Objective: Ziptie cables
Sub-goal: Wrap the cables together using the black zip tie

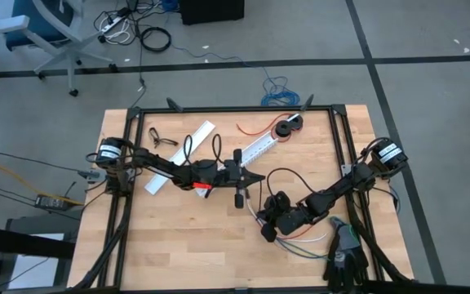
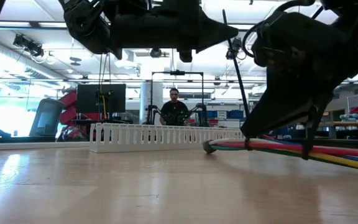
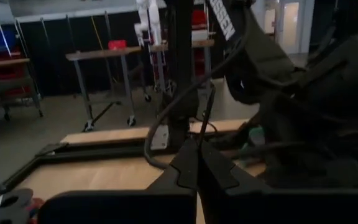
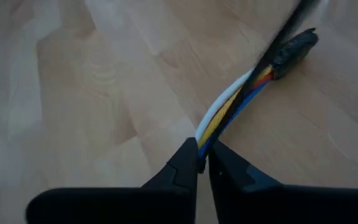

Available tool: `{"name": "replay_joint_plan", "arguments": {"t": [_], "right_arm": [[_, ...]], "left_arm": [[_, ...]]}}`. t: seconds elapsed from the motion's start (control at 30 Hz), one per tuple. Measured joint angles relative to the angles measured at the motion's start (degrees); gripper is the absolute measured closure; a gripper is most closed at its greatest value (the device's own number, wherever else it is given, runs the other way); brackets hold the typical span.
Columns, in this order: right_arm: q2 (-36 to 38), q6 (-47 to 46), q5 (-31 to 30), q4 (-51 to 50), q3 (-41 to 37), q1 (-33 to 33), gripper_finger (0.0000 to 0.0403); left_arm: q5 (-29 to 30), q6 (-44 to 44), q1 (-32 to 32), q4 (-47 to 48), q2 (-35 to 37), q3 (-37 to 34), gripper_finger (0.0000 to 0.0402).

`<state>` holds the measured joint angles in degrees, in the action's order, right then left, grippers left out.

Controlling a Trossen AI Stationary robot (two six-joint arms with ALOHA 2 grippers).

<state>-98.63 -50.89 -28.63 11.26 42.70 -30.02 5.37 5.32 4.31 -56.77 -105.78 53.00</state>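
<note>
The cables [image 4: 232, 106] lie on the wooden desk [image 1: 178, 237] towards the right arm's side, a bunch of white, yellow, red and blue wires running out to a black-sleeved end [image 4: 294, 48]. The right tool [image 4: 202, 163] is down low on them, its two dark fingers pinched almost together on a thin black strip at the bunch, so it has hold of the strip. The strip crosses the bunch near the sleeve; I take it for the tie, though I cannot be sure.

The left tool [image 3: 196, 167] hangs above the middle of the desk, just beside the right arm, fingers pressed together; a thin black strip rises from their tips, so it seems to be gripping that.

My worry is the grip on the strip. It is narrow, and the strip could slip out sideways if the arm lifts or twists. The two arms are also close, so a hasty move could knock them together or drag the bunch off line.
</note>
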Motion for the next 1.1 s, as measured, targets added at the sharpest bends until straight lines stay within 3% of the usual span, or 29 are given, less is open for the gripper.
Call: {"name": "replay_joint_plan", "arguments": {"t": [0.47,0.73,0.9,1.1], "right_arm": [[0.11,1.06,-3.12,0.41,0.04,0.09,0.0287],[0.2,-4.29,-3.27,-4.44,0.1,-0.19,0.0285],[0.22,-6.85,-4.7,-6.18,0.13,-1.58,0.0284],[0.28,-11.04,-6.62,-10.29,0.15,-3.79,0.0287]], "left_arm": [[-0.86,-4.69,2.05,9.59,-0.09,-0.1,0.0385],[-4.01,-4.69,2.74,9.88,-0.13,-0.19,0.036],[-7.54,-5.82,2.78,10.08,-0.17,-0.21,0.0326],[-7.58,-5.74,2.78,14.54,-0.21,-0.3,0.0291]]}}
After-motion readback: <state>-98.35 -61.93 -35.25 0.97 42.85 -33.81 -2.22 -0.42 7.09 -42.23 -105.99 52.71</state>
